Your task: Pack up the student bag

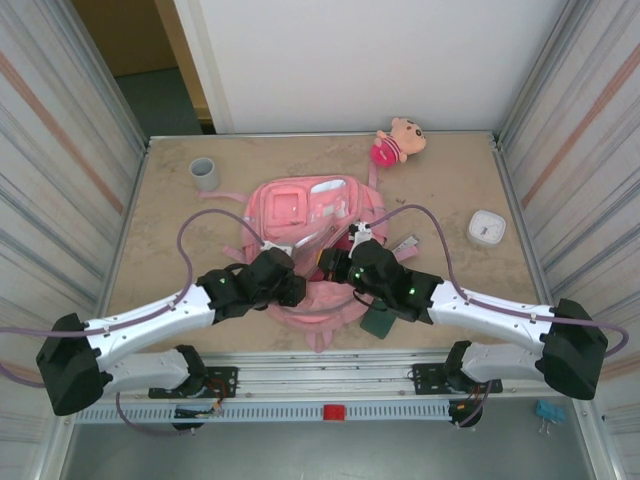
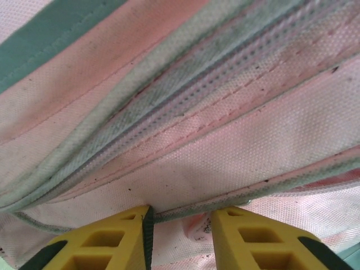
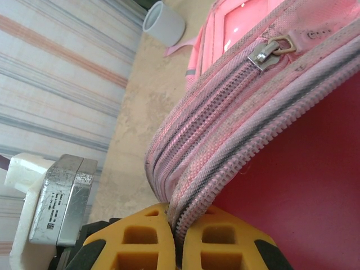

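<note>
Centrally on the tan desk (image 1: 450, 190) lies the student bag (image 1: 300, 205), soft pink with front pockets and white-trimmed zippers. Its zipper edge is pinched between the closed right fingers (image 3: 140, 233), while the left fingers (image 2: 107, 242) stand apart against a seam. A metal block's label (image 3: 53, 199) is too small to read.

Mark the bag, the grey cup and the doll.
bag (image 1: 285, 205): top view, on its front pocket.
cup (image 1: 206, 179): top view, on its side wall.
doll (image 1: 384, 152): top view, on its pink body.
</note>
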`<control>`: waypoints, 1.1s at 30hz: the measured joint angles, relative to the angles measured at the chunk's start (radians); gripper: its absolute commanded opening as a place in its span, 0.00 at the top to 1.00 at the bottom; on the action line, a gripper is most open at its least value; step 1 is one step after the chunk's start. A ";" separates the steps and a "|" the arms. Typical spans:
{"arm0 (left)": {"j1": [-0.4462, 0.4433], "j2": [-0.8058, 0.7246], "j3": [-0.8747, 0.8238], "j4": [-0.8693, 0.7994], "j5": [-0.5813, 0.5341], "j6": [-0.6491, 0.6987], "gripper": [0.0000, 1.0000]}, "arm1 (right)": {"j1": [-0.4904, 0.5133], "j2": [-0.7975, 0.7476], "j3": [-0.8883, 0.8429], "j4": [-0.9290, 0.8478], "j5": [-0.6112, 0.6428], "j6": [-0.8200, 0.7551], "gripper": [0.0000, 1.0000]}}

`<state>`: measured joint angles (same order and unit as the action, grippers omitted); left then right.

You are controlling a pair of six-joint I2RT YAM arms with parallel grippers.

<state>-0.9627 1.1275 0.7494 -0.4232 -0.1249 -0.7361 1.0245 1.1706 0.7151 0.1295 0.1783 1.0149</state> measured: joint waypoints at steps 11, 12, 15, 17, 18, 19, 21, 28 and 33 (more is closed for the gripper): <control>-0.002 -0.106 -0.050 0.013 0.057 -0.030 0.52 | -0.032 0.004 0.021 -0.010 -0.051 0.000 1.00; -0.005 -0.117 -0.055 0.016 0.064 -0.034 0.52 | -0.035 0.005 0.026 -0.012 -0.054 0.000 1.00; -0.028 -0.162 -0.079 0.026 0.074 -0.055 0.51 | -0.038 0.007 0.043 -0.012 -0.070 0.000 1.00; -0.042 -0.183 -0.093 0.036 0.072 -0.060 0.51 | -0.038 0.008 0.047 -0.012 -0.079 0.000 1.00; -0.046 -0.187 -0.098 0.043 0.072 -0.063 0.51 | -0.038 0.009 0.048 -0.012 -0.082 0.000 1.00; -0.047 -0.189 -0.105 0.056 0.072 -0.064 0.51 | -0.038 0.013 0.050 -0.012 -0.084 0.000 1.00; -0.048 -0.188 -0.114 0.075 0.068 -0.071 0.50 | -0.038 0.023 0.058 -0.012 -0.095 0.000 1.00; -0.048 -0.146 -0.119 0.120 0.002 -0.077 0.54 | -0.038 0.040 0.070 -0.012 -0.122 0.000 1.00; -0.048 -0.137 -0.119 0.122 -0.033 -0.077 0.67 | -0.039 0.040 0.072 -0.016 -0.127 0.000 1.00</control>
<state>-1.0103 0.9901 0.6308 -0.3012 -0.1581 -0.8135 0.9852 1.2110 0.7876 0.1139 0.0513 1.0149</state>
